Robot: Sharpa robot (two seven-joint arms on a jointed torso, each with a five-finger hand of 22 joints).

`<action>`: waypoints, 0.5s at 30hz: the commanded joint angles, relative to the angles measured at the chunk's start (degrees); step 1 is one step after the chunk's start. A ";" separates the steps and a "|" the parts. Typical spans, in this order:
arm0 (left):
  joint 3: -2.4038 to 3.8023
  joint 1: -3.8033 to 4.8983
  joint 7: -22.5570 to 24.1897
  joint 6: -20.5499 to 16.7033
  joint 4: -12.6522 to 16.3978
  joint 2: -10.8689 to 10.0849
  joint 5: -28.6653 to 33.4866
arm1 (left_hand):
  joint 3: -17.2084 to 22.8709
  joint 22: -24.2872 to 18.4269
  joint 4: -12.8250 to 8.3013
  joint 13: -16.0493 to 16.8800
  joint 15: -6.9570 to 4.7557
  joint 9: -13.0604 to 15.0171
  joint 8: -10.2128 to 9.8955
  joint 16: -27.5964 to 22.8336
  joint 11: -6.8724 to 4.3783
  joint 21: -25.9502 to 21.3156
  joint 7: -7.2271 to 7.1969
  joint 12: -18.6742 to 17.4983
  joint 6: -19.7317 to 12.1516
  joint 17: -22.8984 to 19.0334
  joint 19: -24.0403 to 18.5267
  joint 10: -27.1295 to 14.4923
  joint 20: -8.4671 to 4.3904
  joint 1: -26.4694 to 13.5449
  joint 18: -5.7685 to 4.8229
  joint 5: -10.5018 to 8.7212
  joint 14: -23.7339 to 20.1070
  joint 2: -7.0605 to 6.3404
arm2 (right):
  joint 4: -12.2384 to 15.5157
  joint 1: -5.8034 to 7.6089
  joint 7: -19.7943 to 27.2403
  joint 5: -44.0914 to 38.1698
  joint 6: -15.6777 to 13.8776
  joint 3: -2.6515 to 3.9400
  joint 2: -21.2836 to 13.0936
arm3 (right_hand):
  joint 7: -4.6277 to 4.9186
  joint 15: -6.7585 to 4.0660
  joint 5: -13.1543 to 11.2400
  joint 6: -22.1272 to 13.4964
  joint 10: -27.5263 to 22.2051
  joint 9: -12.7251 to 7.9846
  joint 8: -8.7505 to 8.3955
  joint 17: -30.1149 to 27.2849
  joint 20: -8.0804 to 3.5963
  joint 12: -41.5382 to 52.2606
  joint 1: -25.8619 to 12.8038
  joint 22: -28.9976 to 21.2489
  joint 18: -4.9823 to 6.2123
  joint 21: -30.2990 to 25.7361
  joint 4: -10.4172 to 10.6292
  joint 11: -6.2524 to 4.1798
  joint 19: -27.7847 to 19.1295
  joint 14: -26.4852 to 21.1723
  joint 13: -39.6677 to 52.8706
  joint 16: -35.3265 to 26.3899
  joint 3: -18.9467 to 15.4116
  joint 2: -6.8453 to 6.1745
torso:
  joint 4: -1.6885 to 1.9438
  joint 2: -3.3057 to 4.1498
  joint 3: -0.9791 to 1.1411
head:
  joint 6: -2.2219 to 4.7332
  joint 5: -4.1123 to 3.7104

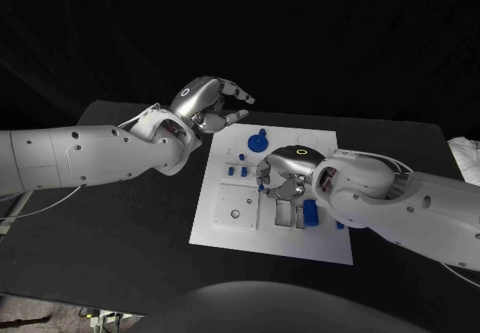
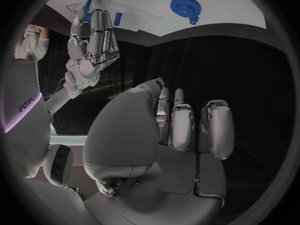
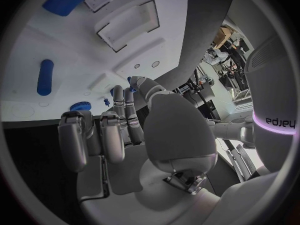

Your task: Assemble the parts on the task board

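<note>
The white task board (image 1: 235,229) lies in the middle of the black table. A blue gear (image 1: 258,143) sits near its far edge, with two short blue pegs (image 1: 237,171) just in front of it. My right hand (image 1: 285,173) reaches down over the board's middle and pinches a small blue peg (image 2: 87,4) at its fingertips (image 3: 119,92), well above the board's surface. My left hand (image 1: 210,100) hovers above the board's far left corner, fingers apart and holding nothing. A long blue bar (image 1: 311,214) lies on the board's near right part.
Rectangular recesses (image 1: 283,214) sit beside the blue bar, and a round hole (image 1: 235,215) is on the board's near left. A blue cylinder (image 3: 45,77) lies on the board. Something white (image 1: 465,156) lies at the table's right edge.
</note>
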 commanded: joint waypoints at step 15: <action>0.03 -0.04 0.79 -0.30 0.42 0.10 0.53 | 0.63 12.45 -0.01 -0.01 0.50 0.07 -0.03 0.22 0.20 0.31 0.68 0.09 0.02 0.07 2.21 0.45 0.45 0.82 -0.27 0.67 2.40 0.16 | -1.92 -2.04 -0.98 -2.77 -2.80 0.01 1.85 | 0.50 -0.19 0.49 0.01 0.59 0.22 -0.35 15.07 -0.28 0.39 -0.32 12.52 1.09 -0.43 0.05 -0.08 3.18 5.98 0.08 0.20 0.55 -0.15 | -0.03 -0.23 0.01 | -0.01 0.91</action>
